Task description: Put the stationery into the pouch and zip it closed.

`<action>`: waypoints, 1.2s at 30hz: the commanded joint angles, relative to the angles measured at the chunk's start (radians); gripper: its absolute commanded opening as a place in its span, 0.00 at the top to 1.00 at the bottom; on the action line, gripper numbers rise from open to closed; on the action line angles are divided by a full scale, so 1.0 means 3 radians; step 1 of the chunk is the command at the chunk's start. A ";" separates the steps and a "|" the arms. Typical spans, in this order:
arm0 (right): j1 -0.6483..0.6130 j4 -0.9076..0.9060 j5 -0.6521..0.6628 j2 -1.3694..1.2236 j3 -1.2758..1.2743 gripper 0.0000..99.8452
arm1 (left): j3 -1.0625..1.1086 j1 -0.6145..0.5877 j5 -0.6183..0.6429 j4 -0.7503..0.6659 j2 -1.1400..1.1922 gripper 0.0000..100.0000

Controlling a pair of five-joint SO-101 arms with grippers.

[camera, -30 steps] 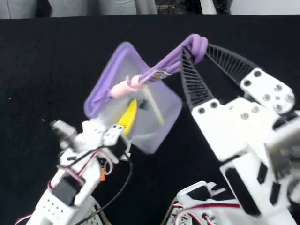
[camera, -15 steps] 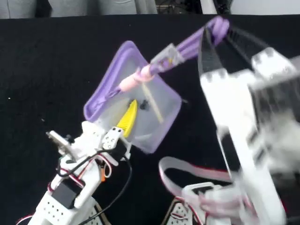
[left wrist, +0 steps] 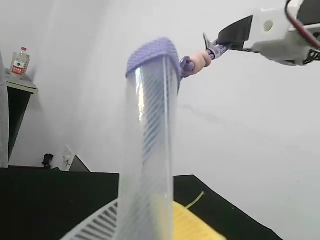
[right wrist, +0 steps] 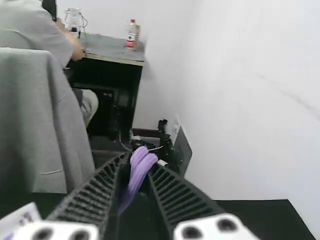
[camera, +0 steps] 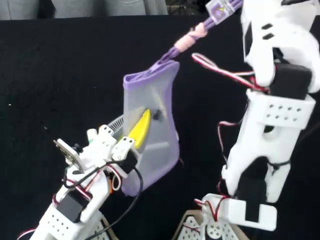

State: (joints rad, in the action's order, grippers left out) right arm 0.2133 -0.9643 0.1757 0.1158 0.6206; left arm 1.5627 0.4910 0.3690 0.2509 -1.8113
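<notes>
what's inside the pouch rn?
Through the clear wall of the pouch: a small dark item and a pale, thin stick-like one. The left gripper clamps the left edge at about mid-height, and the lower part stays in view.

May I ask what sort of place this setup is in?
Probably an office or lab room: a black-covered table, plain white walls, and a dark desk holding a bottle.

A black desk [camera: 50, 75] is stretching out below me, with grey cloth [camera: 100, 7] hanging past its far edge toward eleven o'clock. A small bottle [right wrist: 132, 34] is standing on a dark cabinet [right wrist: 107, 75] against a white wall [right wrist: 240, 75].
</notes>
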 commanded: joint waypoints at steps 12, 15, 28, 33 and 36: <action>0.0593 0.0941 -0.0005 -0.0427 -0.0217 0.99 | -0.0274 -0.0049 0.0010 -0.0026 -0.0051 0.97; 0.0696 0.1084 -0.0005 -0.0703 -0.0115 0.99 | -0.0274 -0.0049 0.0000 -0.0041 -0.0051 0.97; 0.1033 0.0343 -0.0036 -0.2110 0.1874 0.99 | -0.0386 -0.0381 0.0026 -0.0031 -0.0051 0.97; 0.0634 -0.0757 -0.0026 -0.2140 0.2933 0.99 | -0.0161 -0.0381 0.0020 -0.0041 -0.0046 0.97; 0.0353 -0.1294 -0.0010 -0.2135 0.3547 0.99 | -0.0059 -0.0381 0.0015 -0.0041 -0.0046 0.97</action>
State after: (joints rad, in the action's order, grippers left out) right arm 0.3514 -1.1745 0.1757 -0.5347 1.4093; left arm 1.5305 0.4388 0.3705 0.2417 -1.8128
